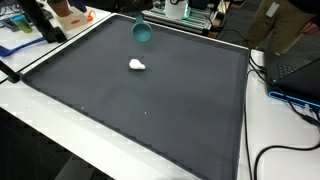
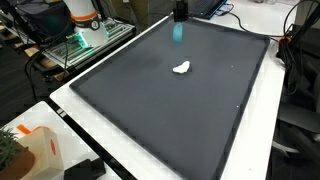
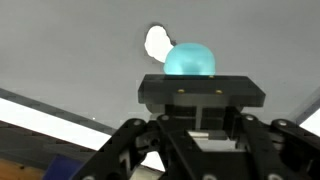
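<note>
Gripper [image 2: 180, 13] clenched on teal scoop [image 3: 189, 59], upper middle of frame. Looks light, smooth, probably slippery; best held across its middle.

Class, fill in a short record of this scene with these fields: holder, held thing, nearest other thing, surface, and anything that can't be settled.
holder: gripper, shut on the teal scoop
held thing: teal scoop, near one edge of the dark mat
nearest other thing: small white lump, lying on the mat, apart from the scoop
surface: dark mat spread on a white table
unsettled: nothing; the scoop is held above the mat
</note>
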Motion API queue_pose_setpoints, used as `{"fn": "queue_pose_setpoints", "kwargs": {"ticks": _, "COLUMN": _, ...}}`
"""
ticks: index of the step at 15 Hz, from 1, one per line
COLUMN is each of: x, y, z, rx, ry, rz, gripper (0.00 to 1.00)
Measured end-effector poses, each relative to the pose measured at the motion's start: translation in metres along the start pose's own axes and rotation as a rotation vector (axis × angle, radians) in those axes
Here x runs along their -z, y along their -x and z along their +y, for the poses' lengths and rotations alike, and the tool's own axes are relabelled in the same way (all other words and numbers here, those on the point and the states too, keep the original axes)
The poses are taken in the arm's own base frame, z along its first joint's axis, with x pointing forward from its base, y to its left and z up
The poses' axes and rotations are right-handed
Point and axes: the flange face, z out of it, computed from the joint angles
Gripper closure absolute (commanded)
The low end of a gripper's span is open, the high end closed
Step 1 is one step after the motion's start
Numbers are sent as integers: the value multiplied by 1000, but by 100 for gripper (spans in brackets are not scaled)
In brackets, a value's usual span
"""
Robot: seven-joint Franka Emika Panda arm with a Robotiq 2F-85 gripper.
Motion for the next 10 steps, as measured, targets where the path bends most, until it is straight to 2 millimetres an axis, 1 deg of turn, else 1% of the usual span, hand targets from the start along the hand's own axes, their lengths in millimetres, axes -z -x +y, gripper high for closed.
{"fn": "queue_pose_setpoints", "kwargs": {"ticks": 5, "x": -33, "y": 12, "z": 17, "rx": 68, "ry": -1, "rz": -40, "gripper": 77}}
{"fn": "queue_pose_setpoints", "kwargs": {"ticks": 10, "x": -63, "y": 17, "z": 32, "rx": 182, "ry": -2, "rz": -55, "gripper": 77}}
